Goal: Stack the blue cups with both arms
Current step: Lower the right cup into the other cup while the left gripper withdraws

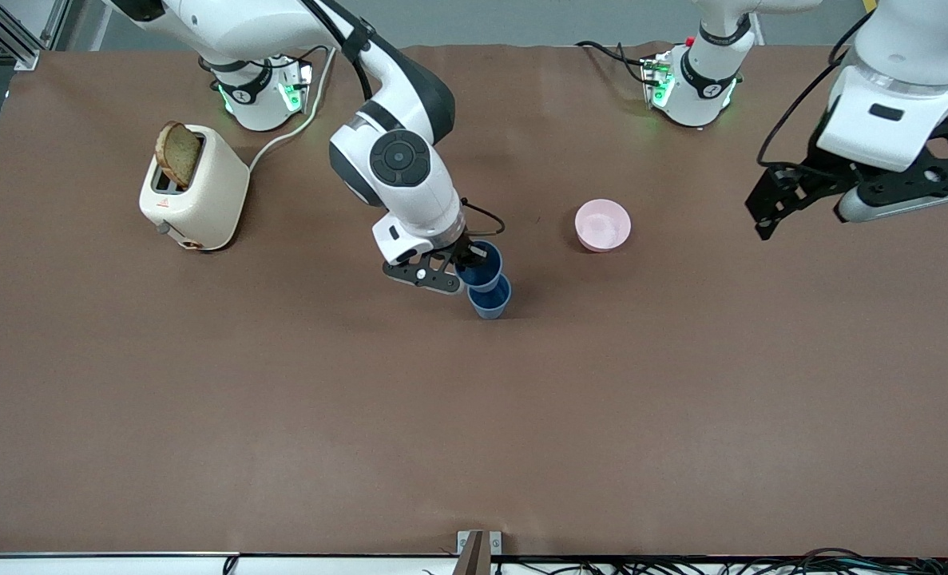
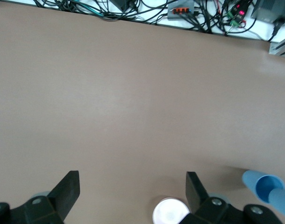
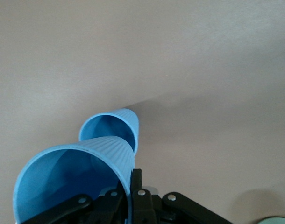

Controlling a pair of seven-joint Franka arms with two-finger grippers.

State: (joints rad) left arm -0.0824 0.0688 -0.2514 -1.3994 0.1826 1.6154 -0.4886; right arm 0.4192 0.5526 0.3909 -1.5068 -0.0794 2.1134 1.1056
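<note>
My right gripper (image 1: 466,259) is shut on the rim of one blue cup (image 1: 480,266), one finger inside and one outside. In the right wrist view my right gripper (image 3: 131,179) pinches this held cup's (image 3: 72,182) wall. The second blue cup (image 1: 490,297) stands upright and open on the table just below it, and also shows in the right wrist view (image 3: 112,128). The held cup hangs over it, offset toward the robots' bases. My left gripper (image 1: 765,214) is open and empty, raised over the left arm's end of the table; its own view shows it (image 2: 131,186) with jaws wide apart.
A pink bowl (image 1: 602,224) sits on the brown table (image 1: 474,415) between the cups and the left arm, and shows in the left wrist view (image 2: 169,211). A cream toaster (image 1: 194,188) holding a slice of bread stands toward the right arm's end. A pale green edge (image 3: 278,220) shows beside the right gripper.
</note>
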